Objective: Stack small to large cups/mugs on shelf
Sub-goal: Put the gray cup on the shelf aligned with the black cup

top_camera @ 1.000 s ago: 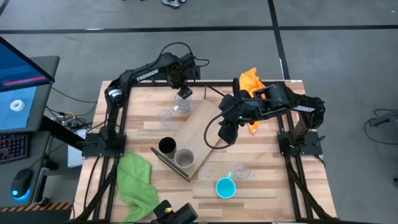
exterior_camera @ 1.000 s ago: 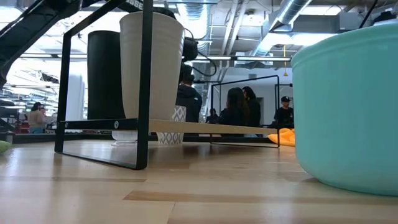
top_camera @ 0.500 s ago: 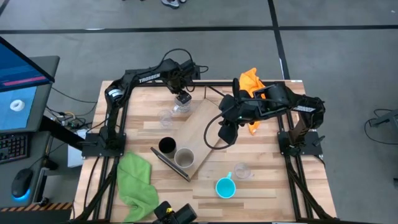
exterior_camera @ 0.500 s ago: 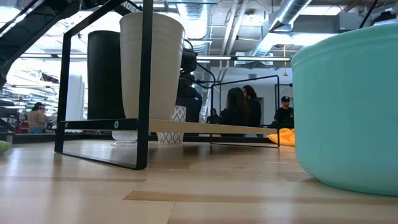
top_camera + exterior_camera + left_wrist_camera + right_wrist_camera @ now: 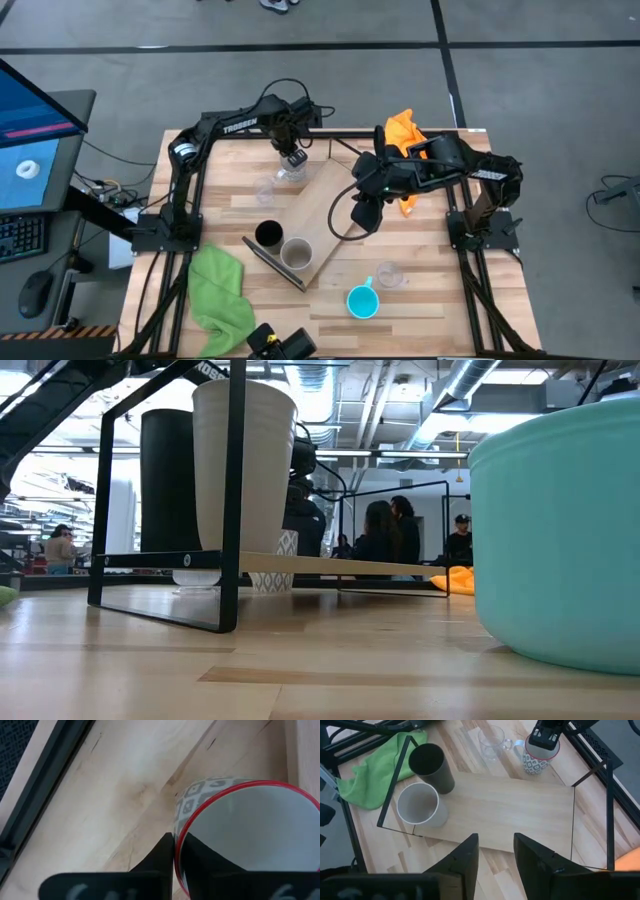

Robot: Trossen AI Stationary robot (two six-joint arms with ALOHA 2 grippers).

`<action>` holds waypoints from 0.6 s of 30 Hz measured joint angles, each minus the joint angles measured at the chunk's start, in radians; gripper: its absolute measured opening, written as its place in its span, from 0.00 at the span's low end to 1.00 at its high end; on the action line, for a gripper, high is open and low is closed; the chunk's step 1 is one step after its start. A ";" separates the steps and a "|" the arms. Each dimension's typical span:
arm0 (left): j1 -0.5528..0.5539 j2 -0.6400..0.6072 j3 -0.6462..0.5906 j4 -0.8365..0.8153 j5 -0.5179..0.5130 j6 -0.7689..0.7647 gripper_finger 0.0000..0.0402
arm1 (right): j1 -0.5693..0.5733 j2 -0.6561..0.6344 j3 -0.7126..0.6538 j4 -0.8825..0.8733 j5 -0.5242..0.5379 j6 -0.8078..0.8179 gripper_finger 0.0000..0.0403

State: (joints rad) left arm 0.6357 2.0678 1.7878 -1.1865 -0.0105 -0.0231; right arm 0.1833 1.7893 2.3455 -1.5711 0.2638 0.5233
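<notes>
the left gripper (image 5: 291, 160) reached down at the far edge of the table (image 5: 440, 300), its fingers (image 5: 167, 855) pinched on the red-rimmed wall of the white mug (image 5: 240, 835), one finger inside the rim and one outside. the arm stretched from its base at the table's left side along the far edge, wrist bent downward over the mug. the mug, patterned grey on white, stood on the tabletop just beside the far end of the shelf (image 5: 325, 215). a clear glass (image 5: 266, 189) stood near it, off the shelf.

the right gripper (image 5: 362, 215) hovered above the shelf's right side, fingers (image 5: 465, 857) spread apart and holding nothing, its arm folded in from the right edge and pointing down at the board.

on the shelf's near end stood the black cup (image 5: 268, 235) and the beige-grey cup (image 5: 296, 253), side by side. the blue mug (image 5: 361, 299) and a second clear glass (image 5: 389, 273) stood on the table, well apart from the shelf. a green cloth (image 5: 220, 290) lay at the near left, an orange cloth (image 5: 404, 135) at the far right.
</notes>
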 joint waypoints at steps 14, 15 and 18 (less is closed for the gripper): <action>0.000 -0.006 0.018 -0.030 -0.004 -0.003 0.02 | 0.000 0.000 0.000 0.000 0.000 0.007 0.33; 0.000 -0.006 0.028 -0.040 -0.007 0.000 0.02 | 0.000 0.000 0.000 0.000 0.000 0.007 0.33; 0.000 -0.006 0.056 -0.042 -0.008 0.000 0.01 | 0.000 0.000 0.000 0.000 0.000 0.003 0.33</action>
State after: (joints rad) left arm 0.6357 2.0621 1.8439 -1.2289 -0.0190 -0.0226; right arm 0.1837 1.7893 2.3455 -1.5711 0.2634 0.5262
